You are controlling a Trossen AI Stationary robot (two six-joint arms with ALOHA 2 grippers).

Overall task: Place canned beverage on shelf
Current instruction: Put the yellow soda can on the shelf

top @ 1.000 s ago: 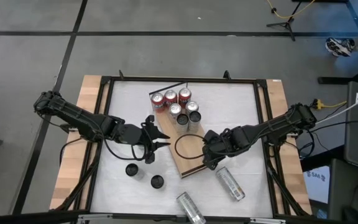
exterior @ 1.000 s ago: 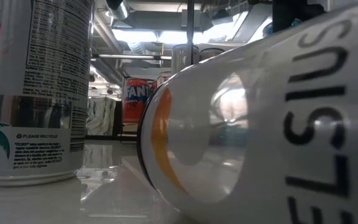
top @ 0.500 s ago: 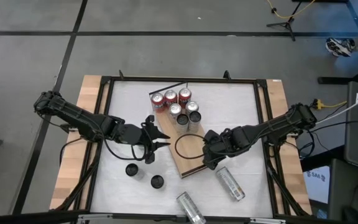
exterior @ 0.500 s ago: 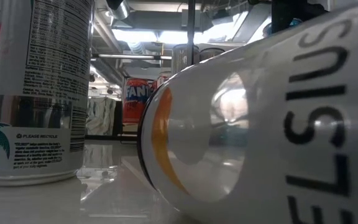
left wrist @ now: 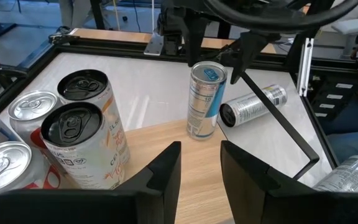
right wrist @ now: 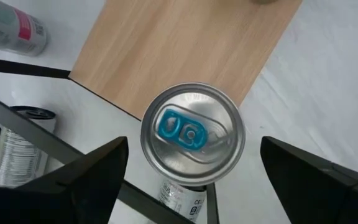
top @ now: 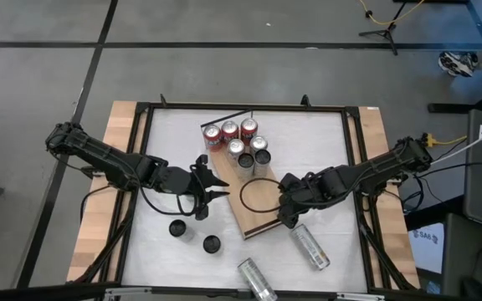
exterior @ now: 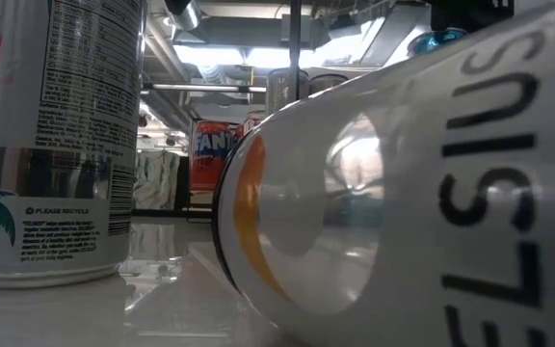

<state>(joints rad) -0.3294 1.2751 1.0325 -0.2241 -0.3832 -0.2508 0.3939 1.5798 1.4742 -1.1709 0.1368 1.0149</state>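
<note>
A slim silver can [right wrist: 192,134] with a blue tab stands upright at the near right corner of the wooden shelf [top: 253,201]; it also shows in the left wrist view [left wrist: 204,99]. My right gripper [right wrist: 194,149] hangs open just above the can, pointing down. One finger stands wide on either side of the can and neither touches it. In the high view this gripper [top: 285,214] hides the can. Several cans [top: 238,142] stand on the shelf's far end. My left gripper [top: 214,189] waits at the shelf's left side, slightly open [left wrist: 201,180], with nothing between its fingers.
Two silver cans lie on the white table near the front, one [top: 310,247] beside the shelf's end and one [top: 257,280] at the edge. Two upright cans [top: 176,227] [top: 212,243] stand at the near left. A black cable loop [top: 258,194] hangs over the shelf.
My right gripper has risen a little, away from the can's top. The can stays upright where it was. My left arm has kept still.
</note>
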